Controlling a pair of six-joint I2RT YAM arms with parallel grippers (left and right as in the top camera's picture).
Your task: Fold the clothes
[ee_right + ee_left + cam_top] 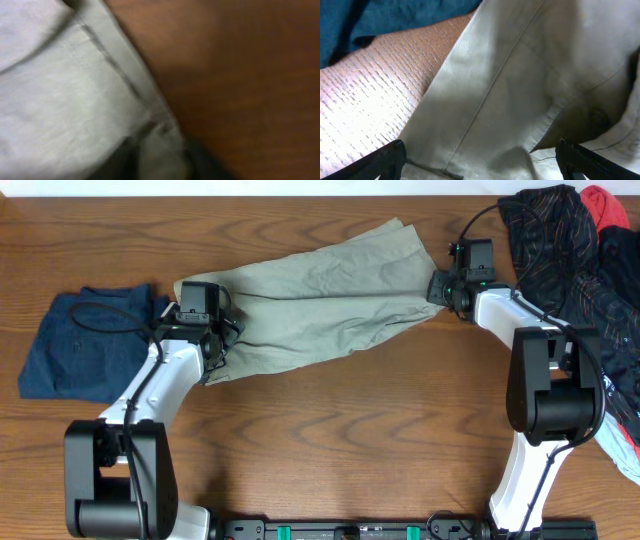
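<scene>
The khaki trousers [320, 290] lie stretched across the far middle of the table, folded lengthwise and slanting up to the right. My left gripper [205, 330] is at their left end. In the left wrist view its jaws [480, 162] are wide open over the cloth [510, 75], near a seam and a folded edge. My right gripper [440, 285] is at the trousers' right end. In the right wrist view its fingers [160, 160] are closing on a hemmed corner of the cloth [65, 85], low over the wood.
A navy denim garment [85, 345] lies folded at the left, just beside my left gripper, and also shows in the left wrist view [370, 20]. A black thin-striped garment [560, 240] and a red one [605, 205] are piled at the far right. Bare wood table [350, 430] lies in front.
</scene>
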